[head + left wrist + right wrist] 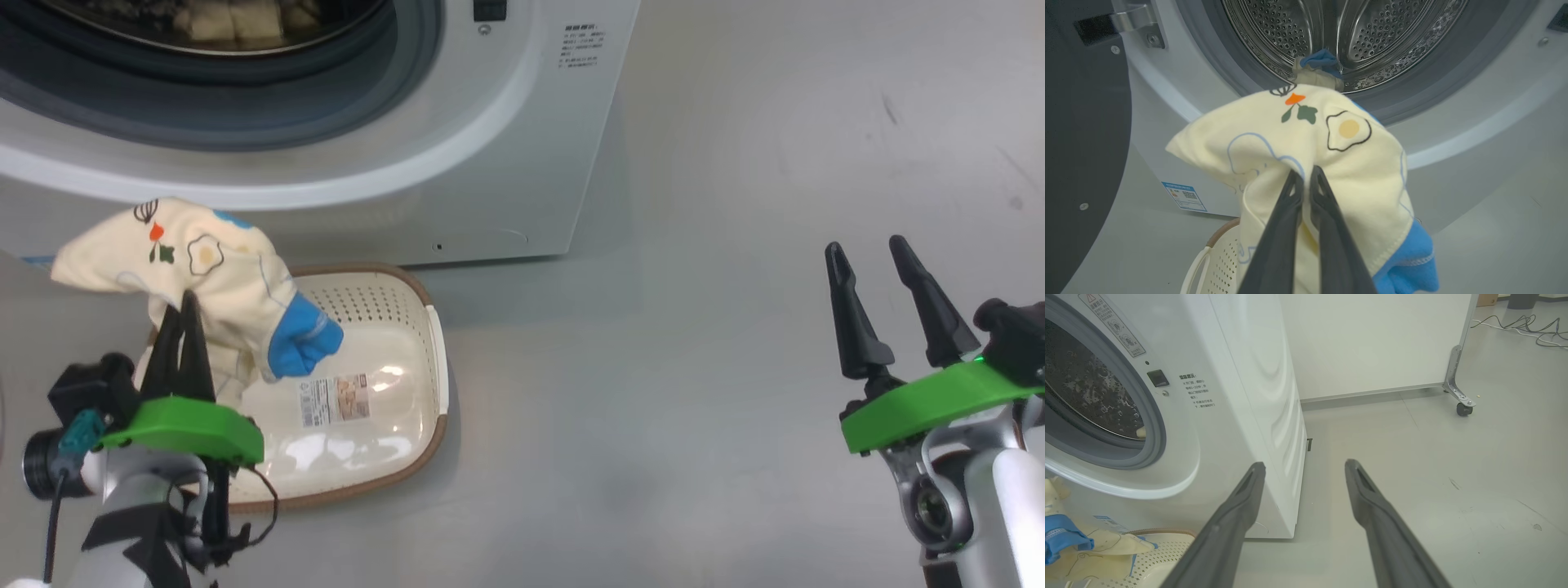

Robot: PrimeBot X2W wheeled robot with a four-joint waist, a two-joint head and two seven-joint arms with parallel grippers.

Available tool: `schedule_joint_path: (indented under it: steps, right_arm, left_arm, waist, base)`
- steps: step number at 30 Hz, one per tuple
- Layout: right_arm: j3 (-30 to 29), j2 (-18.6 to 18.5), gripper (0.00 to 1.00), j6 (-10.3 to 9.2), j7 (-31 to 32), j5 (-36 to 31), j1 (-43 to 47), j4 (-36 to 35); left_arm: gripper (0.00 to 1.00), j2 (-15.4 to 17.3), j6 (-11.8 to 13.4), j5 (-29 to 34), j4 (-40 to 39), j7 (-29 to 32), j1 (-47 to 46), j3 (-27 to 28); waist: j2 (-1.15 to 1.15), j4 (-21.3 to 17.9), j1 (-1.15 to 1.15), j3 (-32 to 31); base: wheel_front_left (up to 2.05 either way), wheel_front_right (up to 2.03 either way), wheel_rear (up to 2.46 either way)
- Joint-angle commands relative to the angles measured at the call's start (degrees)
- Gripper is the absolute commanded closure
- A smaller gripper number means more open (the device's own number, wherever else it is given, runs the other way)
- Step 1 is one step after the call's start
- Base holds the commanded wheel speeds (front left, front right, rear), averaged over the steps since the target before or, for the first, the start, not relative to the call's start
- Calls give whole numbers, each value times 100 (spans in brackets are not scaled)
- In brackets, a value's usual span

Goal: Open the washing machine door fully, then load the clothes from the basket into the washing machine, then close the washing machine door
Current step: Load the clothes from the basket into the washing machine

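My left gripper (pixel 185 302) is shut on a pale yellow garment (pixel 196 261) with cartoon prints and a blue cuff (pixel 302 336), lifted over the cream basket (pixel 408 327). In the left wrist view the garment (pixel 1298 139) hangs from the gripper (pixel 1306 173) just before the washing machine's (pixel 1167 102) open steel drum (pixel 1339 32), where more clothes (pixel 1318 67) lie. The black washing machine door (pixel 1081 143) stands swung open at the left. My right gripper (pixel 865 249) is open over bare floor, far right of the basket; its fingers (pixel 1241 498) hold nothing.
The washing machine (pixel 457 131) fills the upper left of the head view, with grey floor (pixel 735 327) to its right. A white wheeled partition (pixel 1372 343) stands behind the machine, and cables (pixel 1527 328) lie on the floor far off.
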Motion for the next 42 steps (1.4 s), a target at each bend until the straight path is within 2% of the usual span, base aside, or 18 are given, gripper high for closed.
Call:
schedule_joint_path:
  steps: [1, 10, 19, 42]
  right_arm:
    - [124, -110, 0, 0, 33, 55, 76, -134]
    - [199, -220, 0, 0, 117, 107, 394, -11]
    - [246, -207, 0, 0, 154, 171, 587, 32]
    - [396, -151, 0, 0, 102, 226, 488, 76]
  left_arm:
    - [100, 124, 46, 60, -268, -80, 108, 221]
    - [100, 95, 99, 70, -649, -30, 873, 167]
    - [100, 133, 194, 37, -1001, 183, 1235, 119]
    - [100, 173, 249, -62, -1256, 333, 1223, -5]
  waist:
    - [-1, 17, 1, -465]
    - [-1, 50, 1, -1243]
    - [-1, 124, 1, -1563]
    - [-1, 211, 1, -1372]
  base:
    - [0, 0, 0]
    - [0, 0, 0]
    - [0, 0, 0]
    - [0, 0, 0]
